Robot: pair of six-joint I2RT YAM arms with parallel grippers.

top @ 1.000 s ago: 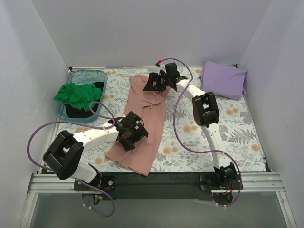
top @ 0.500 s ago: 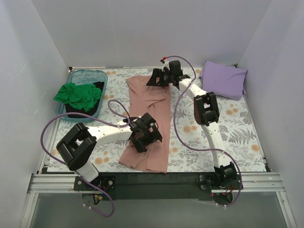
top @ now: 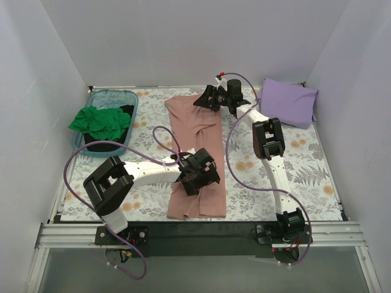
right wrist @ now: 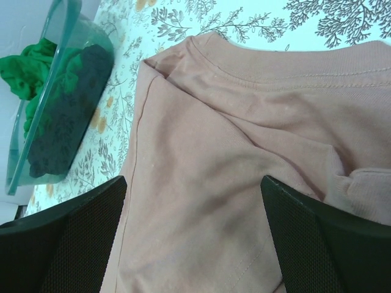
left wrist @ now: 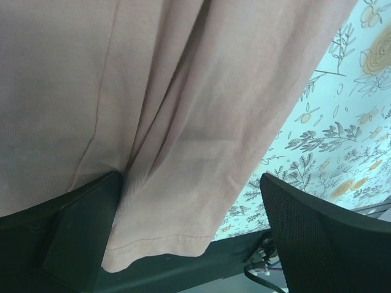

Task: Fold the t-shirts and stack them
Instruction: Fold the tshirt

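Note:
The salmon-pink t-shirt (top: 198, 131) lies lengthwise down the middle of the table, collar at the far end, hem near the front edge. My left gripper (top: 199, 174) is low over its lower half, jaws wide apart, with cloth (left wrist: 183, 91) lying against the left finger (left wrist: 73, 232). My right gripper (top: 212, 99) is over the collar end (right wrist: 244, 122), jaws wide apart. The lavender t-shirt (top: 287, 102) lies folded at the far right. The green t-shirt (top: 98, 121) and black t-shirt (top: 99, 144) lie bunched in the tub.
The translucent teal tub (top: 131, 96) stands at the far left and also shows in the right wrist view (right wrist: 68, 30). The floral table cover (top: 305, 165) spans the table. The black front rail (top: 244, 229) runs just past the shirt's hem. White walls enclose three sides.
The pink shirt's lower end swung right and it now lies straight instead of slanted. My left gripper moved right with it. My right gripper shifted slightly farther back over the collar end.

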